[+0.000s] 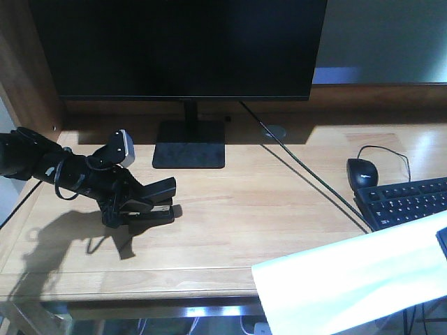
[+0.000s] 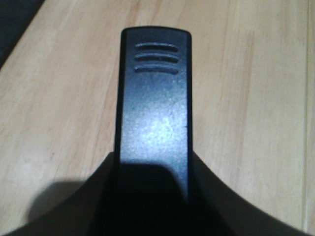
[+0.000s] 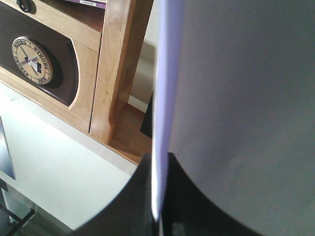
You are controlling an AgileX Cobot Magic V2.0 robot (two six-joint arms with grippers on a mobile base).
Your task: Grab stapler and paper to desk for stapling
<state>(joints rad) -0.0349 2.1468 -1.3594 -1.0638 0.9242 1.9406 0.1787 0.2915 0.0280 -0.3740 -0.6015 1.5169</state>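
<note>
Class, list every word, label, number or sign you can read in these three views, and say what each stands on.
No text can be read.
Round emblem on the dark cabinet panel: lettering around its rim, too blurred to read.
Purple strip at the top edge: print too small to read.
Keyboard: key markings too small to read.
Stapler, paper, monitor: no text shows.

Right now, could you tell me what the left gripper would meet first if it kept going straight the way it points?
Most likely the bare desk: the left gripper, shut on the stapler, angles down and rightward, and the wrist view shows only wood ahead. Depth is unclear.
</note>
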